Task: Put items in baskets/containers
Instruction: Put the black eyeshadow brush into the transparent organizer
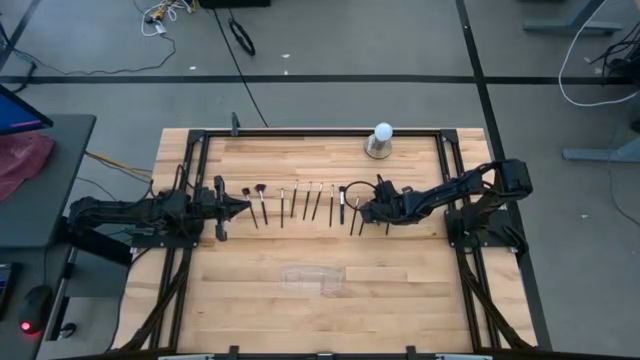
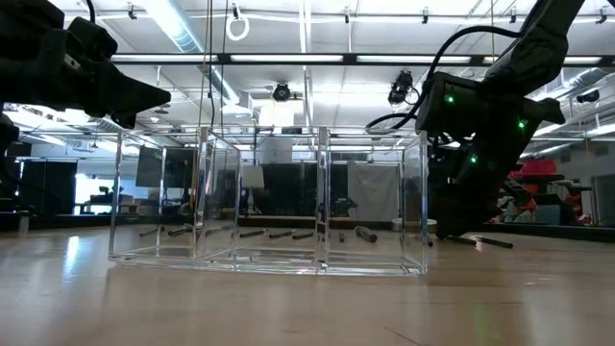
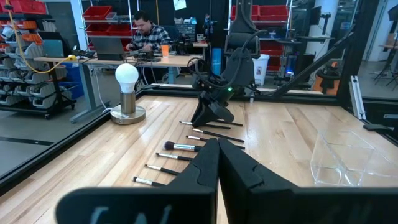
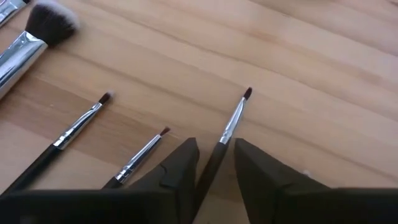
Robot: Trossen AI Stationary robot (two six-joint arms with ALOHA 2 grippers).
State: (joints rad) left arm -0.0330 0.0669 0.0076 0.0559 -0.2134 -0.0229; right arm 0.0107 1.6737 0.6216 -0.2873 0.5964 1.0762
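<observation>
Several slim makeup brushes (image 1: 300, 203) lie flat in a row across the middle of the table; they also show in the left wrist view (image 3: 180, 147). The clear plastic tray (image 1: 312, 277) stands nearer the table's near edge and is seen through in the low view (image 2: 269, 202). My right gripper (image 1: 362, 210) is down at the row's right end. It is open, its fingers either side of one brush's dark handle (image 4: 212, 163), whose tip (image 4: 247, 93) points away. My left gripper (image 3: 217, 163) is shut and hovers above the table (image 2: 144, 96) at the row's left end.
A white bulb on a grey base (image 1: 381, 140) stands near the table's far edge. Black frame rails (image 1: 320, 131) run round the work area. Bare wood lies between the row and the tray. A person (image 3: 146, 34) sits at a desk beyond the table.
</observation>
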